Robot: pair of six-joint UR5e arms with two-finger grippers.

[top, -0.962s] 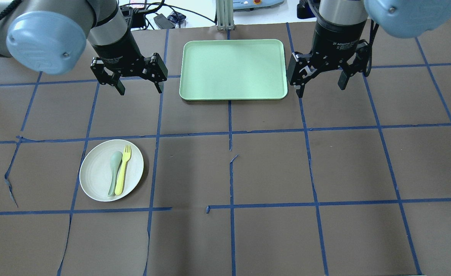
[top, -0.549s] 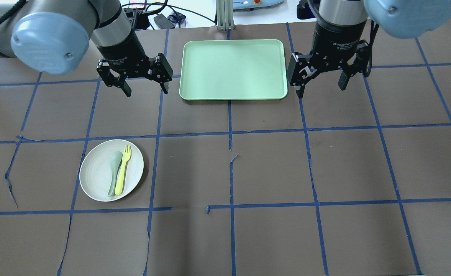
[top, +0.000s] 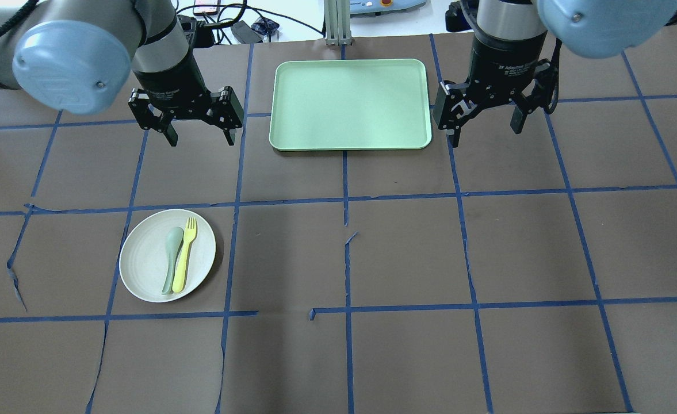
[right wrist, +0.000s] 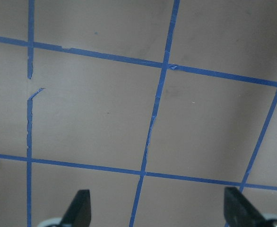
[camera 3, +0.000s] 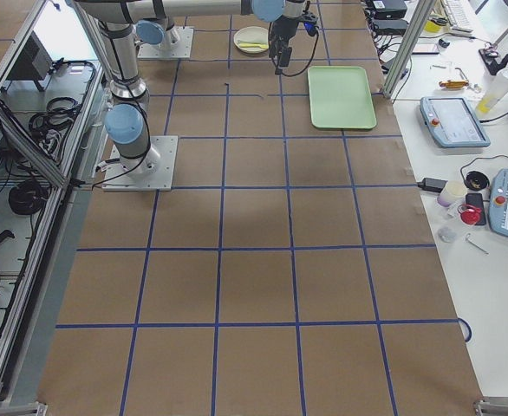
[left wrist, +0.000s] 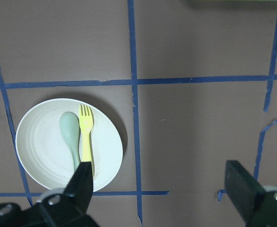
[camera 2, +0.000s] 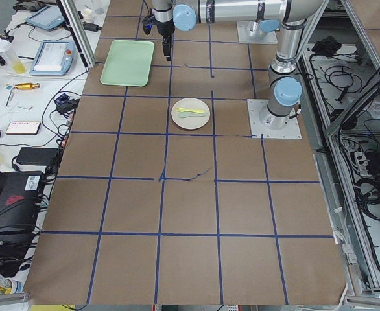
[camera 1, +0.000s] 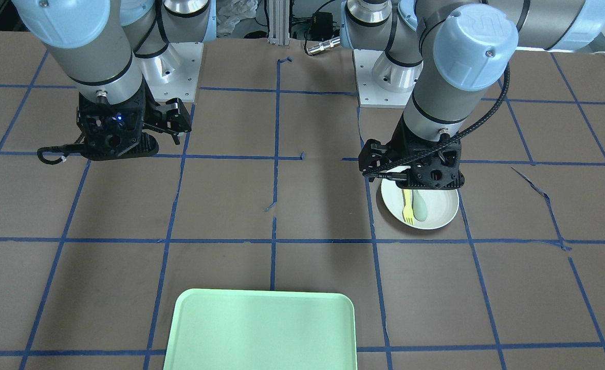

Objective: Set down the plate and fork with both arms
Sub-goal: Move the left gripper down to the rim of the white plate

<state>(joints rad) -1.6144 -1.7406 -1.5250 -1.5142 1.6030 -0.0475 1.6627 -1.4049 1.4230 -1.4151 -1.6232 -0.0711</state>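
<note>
The off-white plate (top: 142, 270) lies on the table's near left, with the yellow fork (top: 184, 256) and a pale grey-green spoon (top: 171, 253) side by side on it. My left gripper (top: 202, 138) is open and empty. It hangs high over the table, left of the green tray and beyond the plate. The left wrist view shows the plate (left wrist: 39, 142) and fork (left wrist: 86, 137) above and left of its open fingers (left wrist: 82, 184). My right gripper (top: 486, 137) is open and empty, right of the tray. Its wrist view shows only bare table.
The rectangular light-green tray (top: 350, 103) lies at the far middle between the two grippers, with nothing on it. Brown table covering with blue tape grid lines, torn in places. Cables and devices lie beyond the far edge.
My left gripper has shifted a little to the left in the overhead view. The right gripper has barely moved. Plate, fork and spoon are unmoved.
</note>
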